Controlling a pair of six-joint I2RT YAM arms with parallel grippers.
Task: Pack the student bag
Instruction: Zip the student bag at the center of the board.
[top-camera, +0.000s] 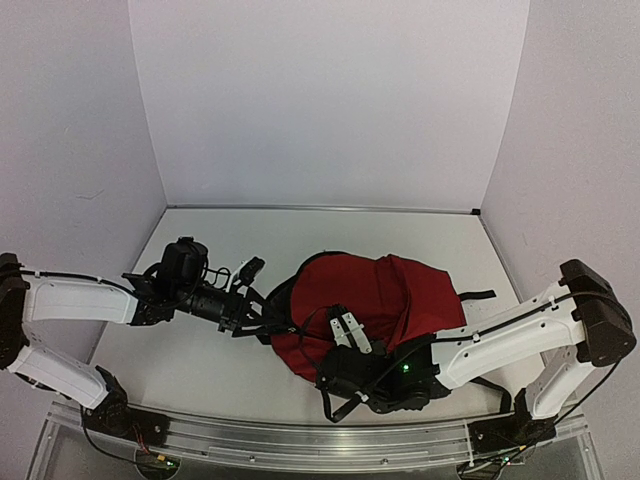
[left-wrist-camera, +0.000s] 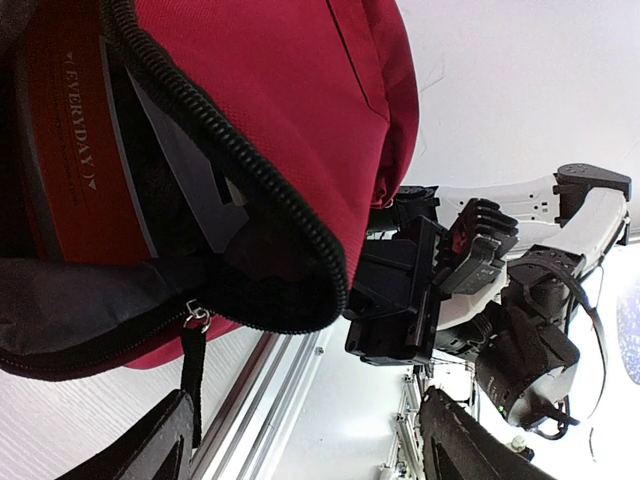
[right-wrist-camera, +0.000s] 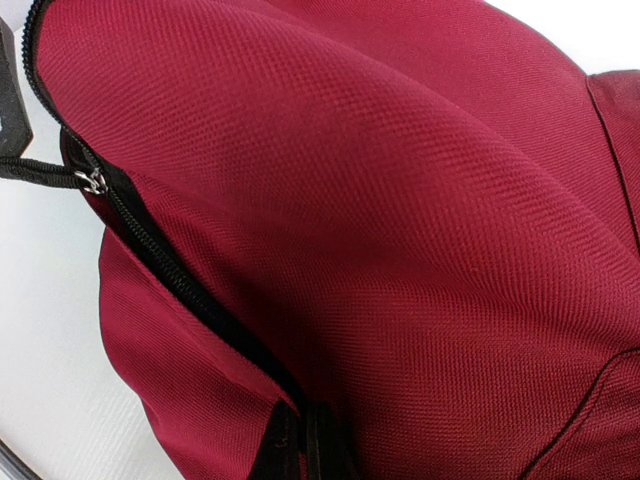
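The student bag (top-camera: 385, 295), dark red with black zippers, lies on its side in the middle of the table with its mouth facing left. In the left wrist view its mouth (left-wrist-camera: 180, 200) gapes, showing grey lining and a red book marked "EVERYDAY" (left-wrist-camera: 75, 150) inside. My left gripper (top-camera: 252, 298) is open just outside the mouth, and a black zip-pull strap (left-wrist-camera: 190, 375) hangs by one finger. My right gripper (top-camera: 347, 335) is at the bag's near edge. In the right wrist view its dark fingertips (right-wrist-camera: 290, 455) pinch a fold of red fabric beside the zipper (right-wrist-camera: 150, 260).
White walls close in the table at the back and both sides. An aluminium rail (top-camera: 300, 440) runs along the near edge. The bag's black straps (top-camera: 480, 295) trail out to the right, near my right arm (top-camera: 520, 330).
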